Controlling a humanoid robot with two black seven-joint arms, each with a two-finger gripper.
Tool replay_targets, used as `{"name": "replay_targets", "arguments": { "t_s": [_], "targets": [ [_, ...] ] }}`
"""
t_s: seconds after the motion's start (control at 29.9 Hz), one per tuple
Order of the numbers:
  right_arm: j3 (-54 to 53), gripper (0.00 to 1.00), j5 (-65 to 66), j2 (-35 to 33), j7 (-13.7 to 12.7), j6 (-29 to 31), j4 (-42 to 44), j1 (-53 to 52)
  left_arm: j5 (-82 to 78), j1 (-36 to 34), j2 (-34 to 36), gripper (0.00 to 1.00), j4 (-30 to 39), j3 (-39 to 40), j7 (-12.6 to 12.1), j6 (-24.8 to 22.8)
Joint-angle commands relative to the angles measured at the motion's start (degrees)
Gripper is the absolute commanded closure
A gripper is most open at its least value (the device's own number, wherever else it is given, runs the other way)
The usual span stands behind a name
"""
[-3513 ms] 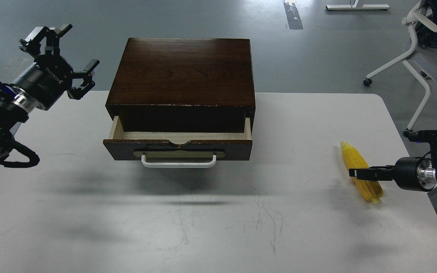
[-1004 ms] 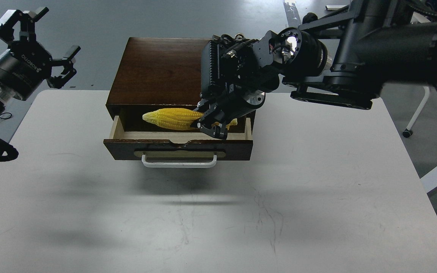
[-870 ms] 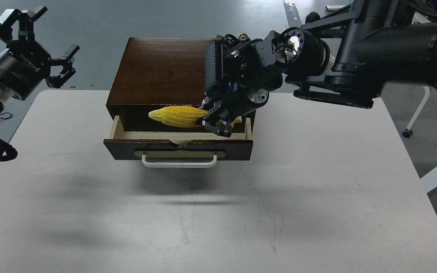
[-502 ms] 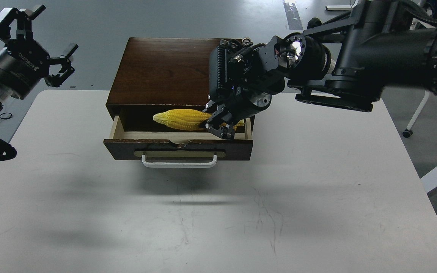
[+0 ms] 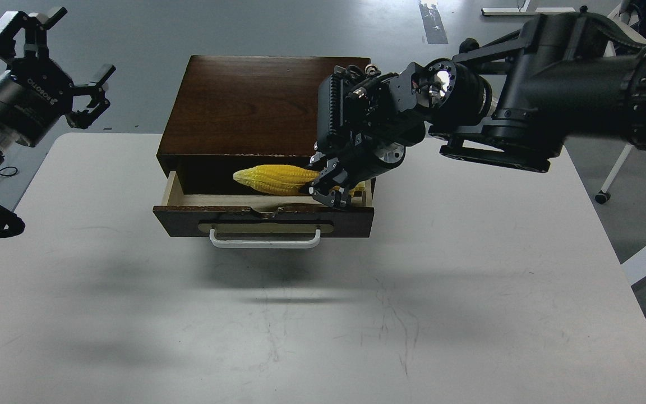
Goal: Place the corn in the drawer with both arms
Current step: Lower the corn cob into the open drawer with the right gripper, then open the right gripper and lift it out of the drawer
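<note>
The yellow corn (image 5: 275, 179) lies level over the open drawer (image 5: 263, 220), its tapered tip pointing left. My right gripper (image 5: 331, 185) is shut on the corn's right end and holds it above the right half of the drawer's pale inside. The drawer stands pulled out from the dark brown cabinet (image 5: 270, 106), with its white bar handle (image 5: 264, 242) facing me. My left gripper (image 5: 48, 56) is open and empty, raised at the far left beyond the table's back left corner.
The white table (image 5: 323, 314) stretches in front of the drawer. My right arm (image 5: 553, 90) reaches in across the back right. A white chair base (image 5: 626, 140) stands off the table's right edge.
My right gripper has shifted the corn a little to the right and slightly lower over the drawer. Earlier it lifted the corn from the table's right side. The left arm has barely moved.
</note>
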State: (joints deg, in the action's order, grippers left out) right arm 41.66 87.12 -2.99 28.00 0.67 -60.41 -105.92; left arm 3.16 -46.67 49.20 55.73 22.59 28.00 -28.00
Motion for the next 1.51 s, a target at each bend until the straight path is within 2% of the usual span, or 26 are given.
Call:
{"name": "replay_targets", "arguments": {
  "t_s": [0.0,0.03,0.13,0.37,0.77,1.27,1.37,1.47],
  "targets": [
    [0.0,0.58,-0.02,-0.08,0.0,-0.31,0.12,0.19,0.0,0.0,0.01,0.02,0.0,0.0,0.0,0.0],
    [-0.09,0.55,-0.11,-0.08,0.0,-0.31,0.29,0.28,0.0,0.0,0.01,0.02,0.0,0.08,0.0,0.0],
    [0.0,0.54,-0.11,0.0,0.0,-0.49,0.29,0.28,0.0,0.0,0.01,0.02,0.0,0.08,0.0,0.0],
    [-0.09,0.53,-0.11,0.09,0.0,-0.49,0.21,0.28,0.0,0.09,0.01,0.02,0.0,0.0,0.0,0.0],
    [-0.09,0.32,-0.2,0.09,0.0,-0.58,0.12,0.19,0.0,0.09,0.01,0.02,0.0,0.0,0.0,0.0],
    [-1.93,0.31,-1.16,-1.66,0.0,-0.75,-0.06,-2.35,0.0,0.09,0.1,0.02,0.26,0.08,0.0,0.0],
    [-5.53,0.3,-7.02,-4.64,0.0,-0.75,-0.23,-2.8,0.0,0.09,0.28,0.02,0.26,0.08,0.0,0.0],
    [-6.68,0.25,-12.33,-6.23,0.0,-0.75,-0.23,-3.06,0.0,0.09,0.45,0.02,0.35,0.08,0.0,0.0]
  ]
}}
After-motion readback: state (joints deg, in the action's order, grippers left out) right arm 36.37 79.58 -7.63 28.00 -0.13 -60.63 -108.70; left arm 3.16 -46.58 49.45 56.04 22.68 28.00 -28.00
